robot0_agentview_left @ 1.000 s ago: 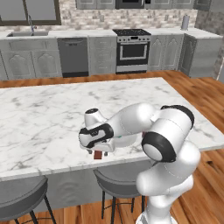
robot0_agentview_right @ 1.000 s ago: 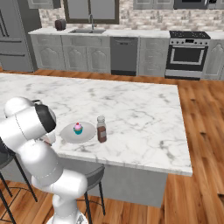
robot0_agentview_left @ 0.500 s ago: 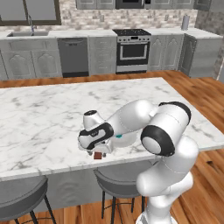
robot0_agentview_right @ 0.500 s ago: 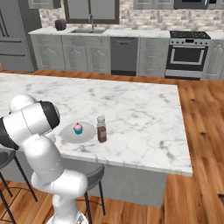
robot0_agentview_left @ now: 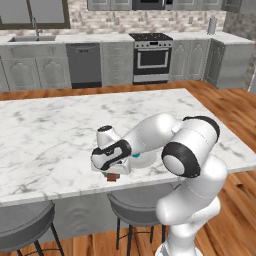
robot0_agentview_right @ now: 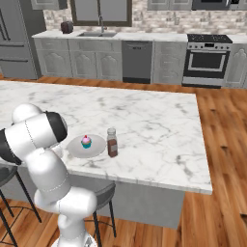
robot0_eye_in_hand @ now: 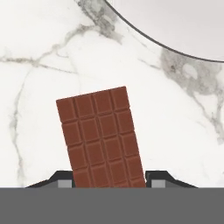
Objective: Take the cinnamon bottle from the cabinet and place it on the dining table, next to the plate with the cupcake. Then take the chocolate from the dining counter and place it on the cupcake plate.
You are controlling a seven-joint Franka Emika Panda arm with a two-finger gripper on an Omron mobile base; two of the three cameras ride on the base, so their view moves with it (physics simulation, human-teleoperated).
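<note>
Chocolate (robot0_eye_in_hand: pixel 101 138) between end effector (robot0_eye_in_hand: pixel 109 180) fingertips

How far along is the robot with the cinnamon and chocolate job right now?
Done: the cinnamon bottle stands on the dining table beside the plate with the cupcake. In hand: the gripper has its fingers against the chocolate, which lies on the marble. Left: lifting it onto the plate.

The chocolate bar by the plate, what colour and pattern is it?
The chocolate is reddish-brown, moulded into a grid of small squares; the hand view shows it best.
</note>
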